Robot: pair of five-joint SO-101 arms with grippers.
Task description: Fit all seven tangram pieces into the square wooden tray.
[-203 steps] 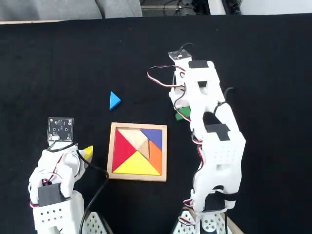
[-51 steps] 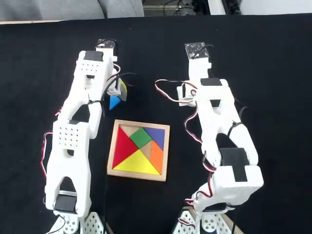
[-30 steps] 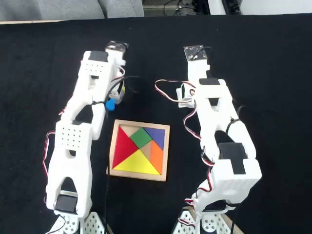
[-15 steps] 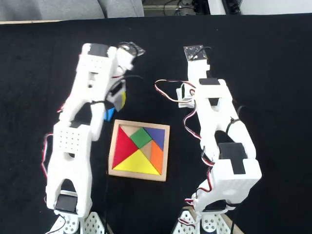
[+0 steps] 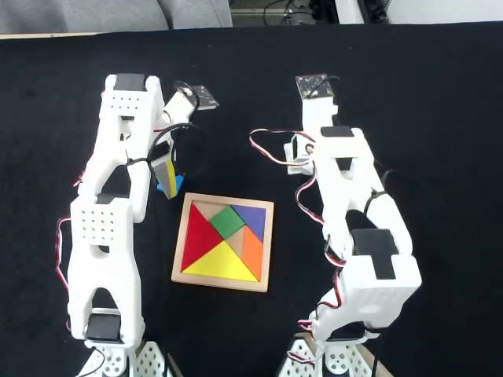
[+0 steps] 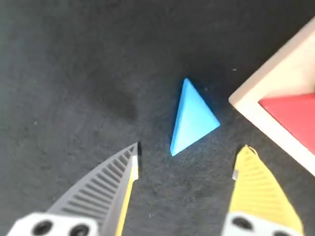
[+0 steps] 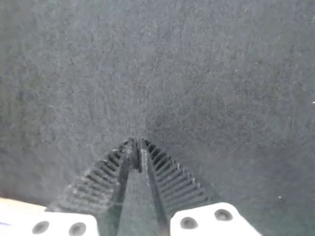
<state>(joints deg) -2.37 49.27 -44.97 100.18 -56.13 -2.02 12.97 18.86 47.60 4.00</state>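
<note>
Since half a second ago the left arm has drawn back along the black cloth (image 5: pixel 440 118), and its gripper (image 6: pixel 191 149) now hangs over the blue triangle (image 6: pixel 193 118), which has slid nearer the square wooden tray (image 5: pixel 179 243) than it lay earlier. Its jaws stand wide, the grey finger (image 6: pixel 106 187) on one side of the piece and the yellow finger (image 6: pixel 256 187) on the other, neither touching it. That triangle lies on the cloth just beside the tray's corner. Inside the tray sit a red triangle (image 5: pixel 198 237), yellow triangle (image 5: pixel 220 267), green square (image 5: pixel 229 221), purple triangle (image 5: pixel 253 217) and orange piece (image 5: pixel 251 249). On the tray's other side the right gripper (image 7: pixel 136 145) has stayed put, jaws pressed together on nothing, above bare cloth
</note>
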